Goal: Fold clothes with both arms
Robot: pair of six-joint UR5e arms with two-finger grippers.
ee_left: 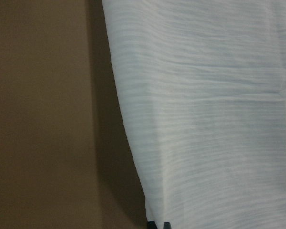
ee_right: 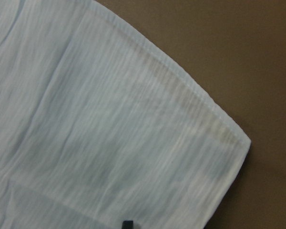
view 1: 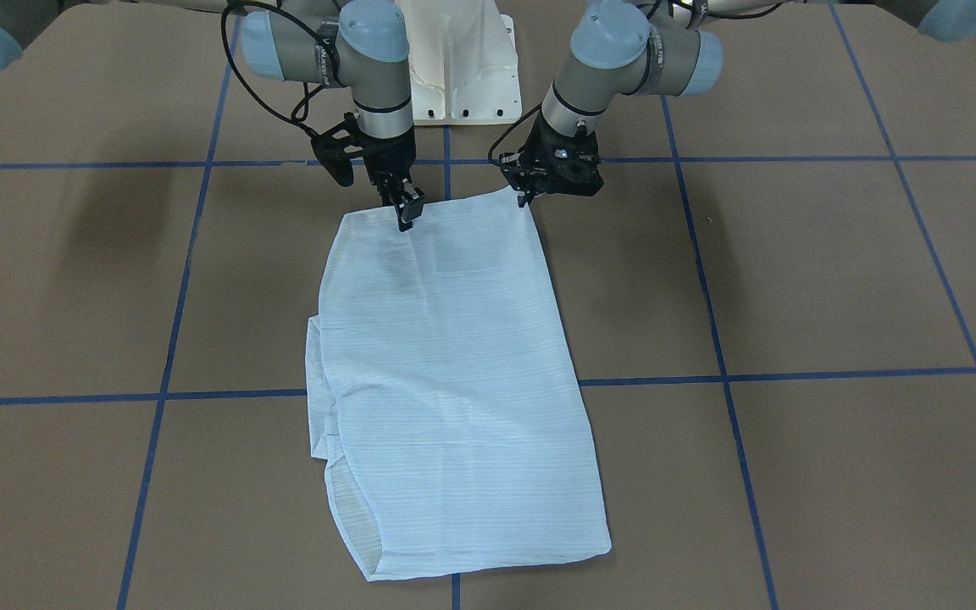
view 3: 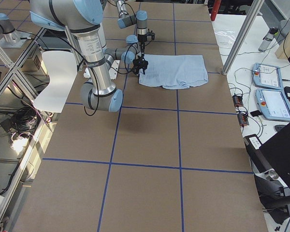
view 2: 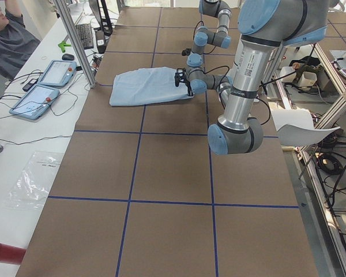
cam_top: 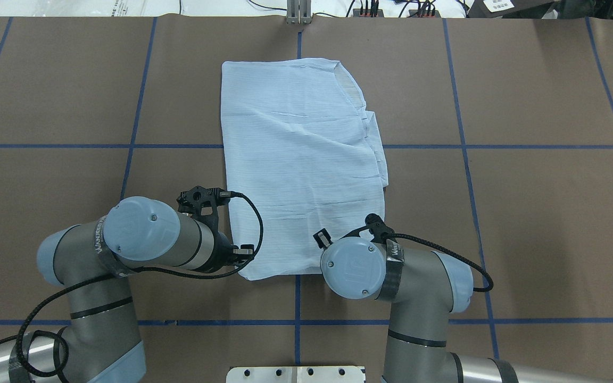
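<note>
The light blue striped shirt [view 1: 454,364] lies folded into a long rectangle on the brown table, also in the overhead view [cam_top: 301,159]. Both grippers sit at its edge nearest the robot. My left gripper [view 1: 529,195] is shut on the shirt's corner there. In the left wrist view the shirt [ee_left: 205,119] runs down to the closed fingertips [ee_left: 157,225], with a shadow beneath it. My right gripper [view 1: 407,216] is closing on the same edge near the other corner. The right wrist view shows the hemmed shirt corner [ee_right: 109,133] lying away from the one dark fingertip [ee_right: 127,223] in view. From overhead the right gripper hides under its wrist.
Blue tape lines [view 1: 446,385] grid the table. The white pedestal base [view 1: 463,68] stands behind the grippers. A person [view 2: 6,40] sits at a side table with control pendants [view 2: 40,92] beyond the shirt's far end. A metal frame post [view 2: 75,40] stands there too.
</note>
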